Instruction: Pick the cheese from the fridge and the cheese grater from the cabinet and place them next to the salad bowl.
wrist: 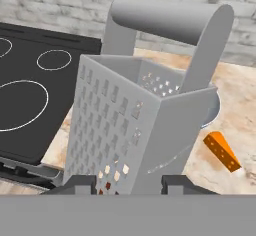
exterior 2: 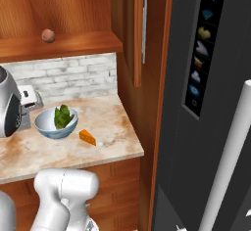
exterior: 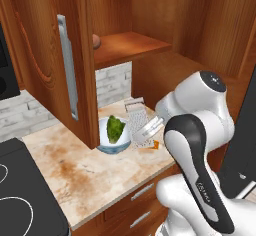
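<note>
My gripper is shut on the grey metal cheese grater, its two tips flanking the grater's lower body. The grater stands upright just right of the salad bowl, which is white with green lettuce; I cannot tell whether the grater rests on the counter. The orange cheese wedge lies on the counter by the bowl and close to the grater. From the right base view the cheese is right of the bowl, and the grater is partly hidden by my arm. The cabinet door hangs open. The fridge is shut.
A small brown round lump sits on the open cabinet shelf. A black stovetop borders the counter on the left. The open cabinet door with its silver handle juts over the counter left of the bowl. A brick backsplash runs behind.
</note>
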